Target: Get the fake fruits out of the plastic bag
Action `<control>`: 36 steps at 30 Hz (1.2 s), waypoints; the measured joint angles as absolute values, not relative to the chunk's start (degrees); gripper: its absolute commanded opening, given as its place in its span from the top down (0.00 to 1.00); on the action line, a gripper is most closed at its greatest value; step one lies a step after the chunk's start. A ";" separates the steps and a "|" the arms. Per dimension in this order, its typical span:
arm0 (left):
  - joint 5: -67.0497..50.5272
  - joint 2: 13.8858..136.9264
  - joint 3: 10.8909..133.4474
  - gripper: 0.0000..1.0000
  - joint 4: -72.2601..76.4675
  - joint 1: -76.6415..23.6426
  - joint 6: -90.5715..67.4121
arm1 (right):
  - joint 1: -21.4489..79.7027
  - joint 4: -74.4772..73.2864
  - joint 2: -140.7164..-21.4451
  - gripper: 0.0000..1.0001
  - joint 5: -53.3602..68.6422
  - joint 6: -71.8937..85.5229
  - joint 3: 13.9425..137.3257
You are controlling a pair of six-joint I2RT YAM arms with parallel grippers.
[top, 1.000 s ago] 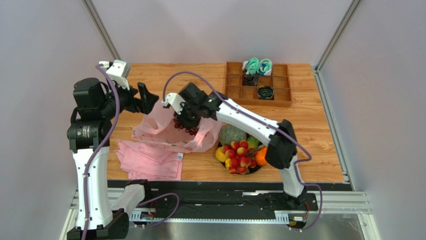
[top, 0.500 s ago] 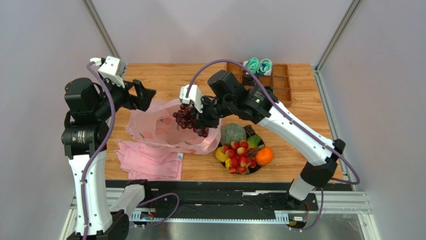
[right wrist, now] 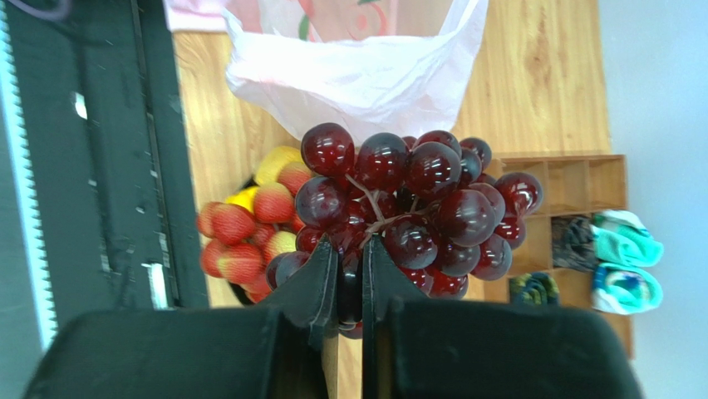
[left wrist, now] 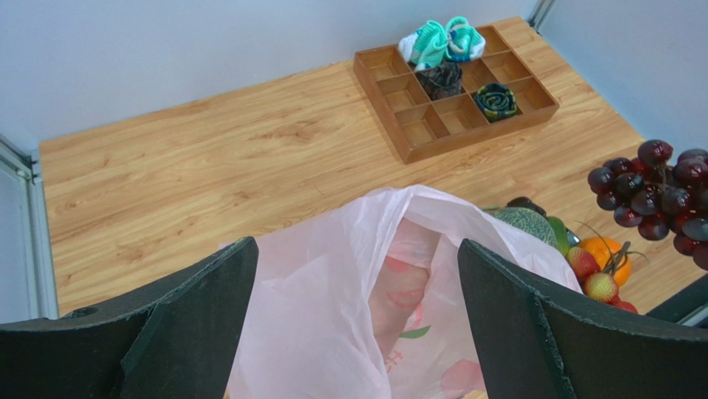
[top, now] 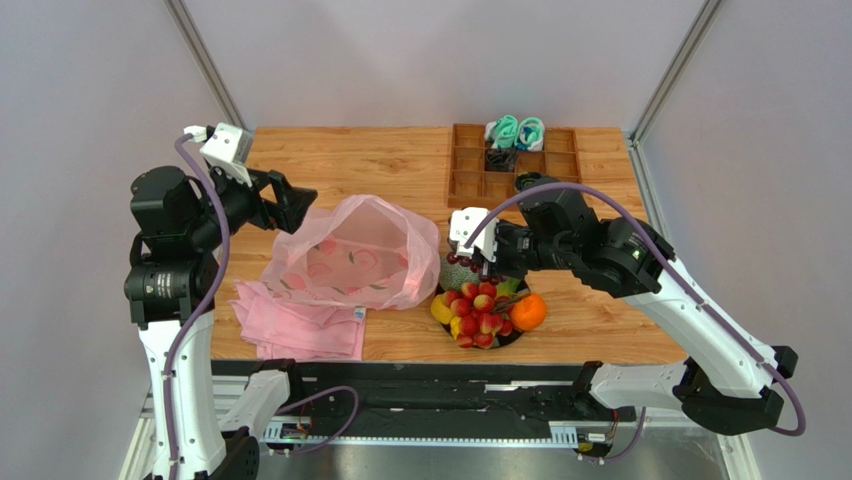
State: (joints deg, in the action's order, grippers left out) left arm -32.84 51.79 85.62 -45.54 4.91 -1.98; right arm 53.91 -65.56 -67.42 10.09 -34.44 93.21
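The right gripper [right wrist: 349,253], clenched on the dark purple grapes [right wrist: 420,195], hangs above the piled fake fruits [top: 480,312]; left gripper [left wrist: 357,291], released, hovers over the plastic bag [top: 350,255] on the worktop [top: 380,160].

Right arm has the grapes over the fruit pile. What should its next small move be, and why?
Probably lower a little and open the right gripper: it is shut on the grapes, clear of the plastic bag, hanging above the fruit pile by the melon.
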 measured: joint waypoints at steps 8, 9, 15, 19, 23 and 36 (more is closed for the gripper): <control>-32.56 51.96 84.03 0.01 -47.07 4.91 1.34 | 45.87 -65.04 -66.52 1.00 6.85 -41.32 85.38; -32.42 51.96 84.03 0.01 -47.51 4.91 1.85 | 44.49 -64.64 -65.95 1.00 6.81 -42.26 83.20; -31.99 51.64 83.90 0.01 -49.01 4.91 4.32 | 42.46 -61.67 -60.53 1.00 7.70 -48.69 70.02; -31.83 51.05 82.89 0.01 -49.52 4.91 5.32 | 42.46 -57.71 -58.26 1.00 8.93 -51.70 65.91; -31.81 50.68 81.78 0.01 -50.52 4.91 5.76 | 42.46 -54.61 -58.74 1.00 10.09 -52.95 65.63; -31.79 50.30 80.62 0.01 -51.29 4.91 6.28 | 42.46 -49.04 -59.51 1.00 13.93 -56.99 61.39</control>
State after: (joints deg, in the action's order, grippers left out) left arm -31.79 50.30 80.62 -51.29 4.91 6.28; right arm 42.46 -49.04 -59.51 13.93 -56.99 61.39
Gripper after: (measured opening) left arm 0.992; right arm 0.076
